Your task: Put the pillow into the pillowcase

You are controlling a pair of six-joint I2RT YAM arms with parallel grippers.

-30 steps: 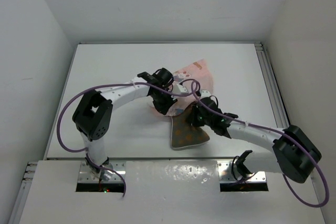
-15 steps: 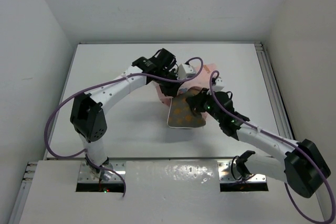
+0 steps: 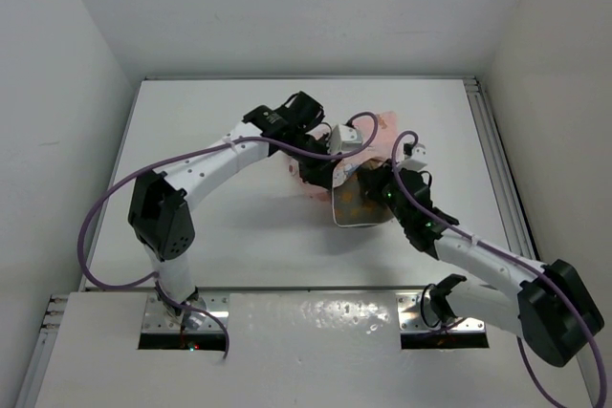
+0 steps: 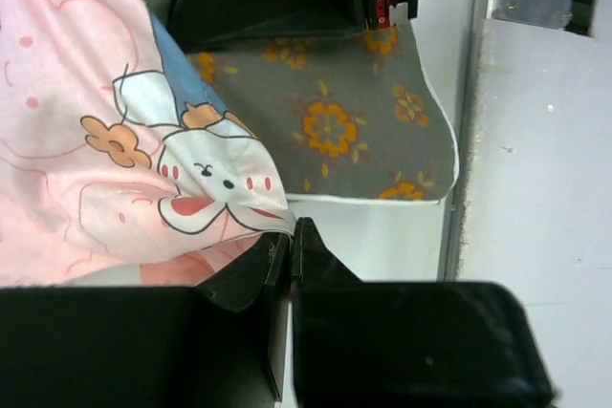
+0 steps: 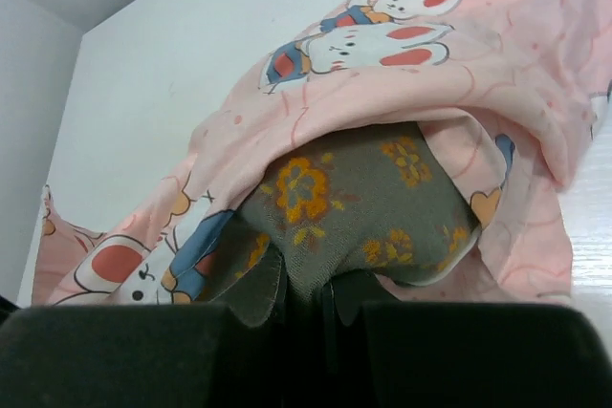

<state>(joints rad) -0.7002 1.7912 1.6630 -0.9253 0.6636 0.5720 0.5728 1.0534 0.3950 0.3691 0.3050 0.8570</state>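
Observation:
The olive-brown pillow (image 3: 356, 204) with orange flowers and pale piping is held up above mid-table, its far end under the edge of the pink rabbit-print pillowcase (image 3: 378, 129). My right gripper (image 3: 375, 188) is shut on the pillow close to the pillowcase; in the right wrist view the pillow (image 5: 359, 203) goes into the open mouth of the pillowcase (image 5: 363, 83). My left gripper (image 3: 320, 174) is shut on the pillowcase's edge; in the left wrist view the pink cloth (image 4: 105, 169) is pinched between the fingers (image 4: 253, 269), with the pillow (image 4: 335, 131) just beyond.
The white table (image 3: 210, 140) has a metal rail (image 3: 492, 150) along its right edge. White walls enclose the table on three sides. Purple cables loop from both arms above the cloth.
My right gripper has pushed the pillow up and to the right, farther under the pillowcase. My left gripper has shifted right with the pillowcase's edge held up.

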